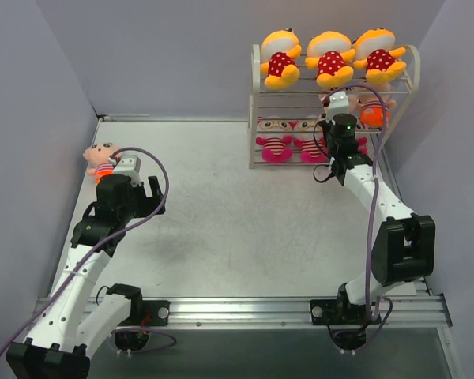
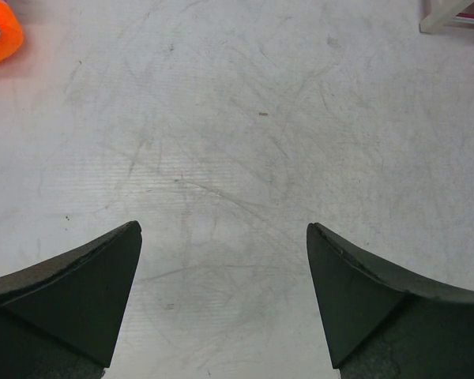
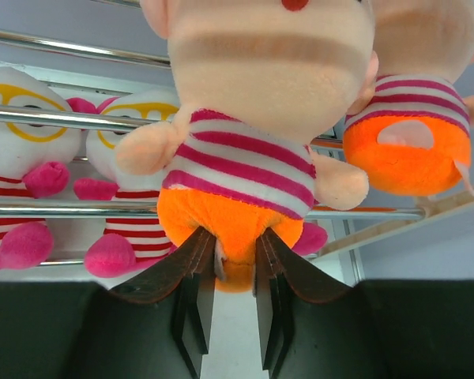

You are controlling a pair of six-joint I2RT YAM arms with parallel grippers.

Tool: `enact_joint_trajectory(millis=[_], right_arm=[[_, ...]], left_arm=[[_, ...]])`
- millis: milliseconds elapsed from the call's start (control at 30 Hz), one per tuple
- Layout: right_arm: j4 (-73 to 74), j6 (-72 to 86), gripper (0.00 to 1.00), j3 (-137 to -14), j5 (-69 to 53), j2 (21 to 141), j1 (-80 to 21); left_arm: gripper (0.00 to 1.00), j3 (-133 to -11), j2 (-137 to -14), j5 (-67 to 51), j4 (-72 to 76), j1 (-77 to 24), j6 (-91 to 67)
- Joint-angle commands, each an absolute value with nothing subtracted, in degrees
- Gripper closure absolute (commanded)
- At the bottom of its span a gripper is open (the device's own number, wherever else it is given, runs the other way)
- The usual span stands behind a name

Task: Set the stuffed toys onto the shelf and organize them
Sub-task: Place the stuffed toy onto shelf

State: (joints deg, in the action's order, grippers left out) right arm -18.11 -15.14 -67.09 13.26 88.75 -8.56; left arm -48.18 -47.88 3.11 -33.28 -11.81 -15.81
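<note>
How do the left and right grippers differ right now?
The left gripper is wide open and empty; the right gripper is pinched narrow on the orange bottom of a peach doll. The left gripper hangs over the table; the right gripper is at the shelf, middle tier. Shared: dark two-finger build.

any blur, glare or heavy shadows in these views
Top external: even soft light, only a faint shadow on the table beside the left arm. Left wrist: table scratches sharp, the left claw dark and featureless. Right wrist: the peach-faced doll fills the frame, fairly sharp; rods of the shelf glint.
</note>
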Motion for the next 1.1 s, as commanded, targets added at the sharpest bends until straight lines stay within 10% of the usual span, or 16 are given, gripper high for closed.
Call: enact_joint_trajectory(millis=[0,1067], right_arm=[[-21.8,-16.26,0.76,-70.05,15.2,89.03,-8.35],[-22.06,-16.7,0.41,-71.98,15.82,91.5,-7.56]], left_arm=[[0.06,-48.87,-47.64,2.37,-32.34,-11.34,-14.94],[0.06,-48.78,-47.02,1.93,-32.17,-11.25,-14.68]])
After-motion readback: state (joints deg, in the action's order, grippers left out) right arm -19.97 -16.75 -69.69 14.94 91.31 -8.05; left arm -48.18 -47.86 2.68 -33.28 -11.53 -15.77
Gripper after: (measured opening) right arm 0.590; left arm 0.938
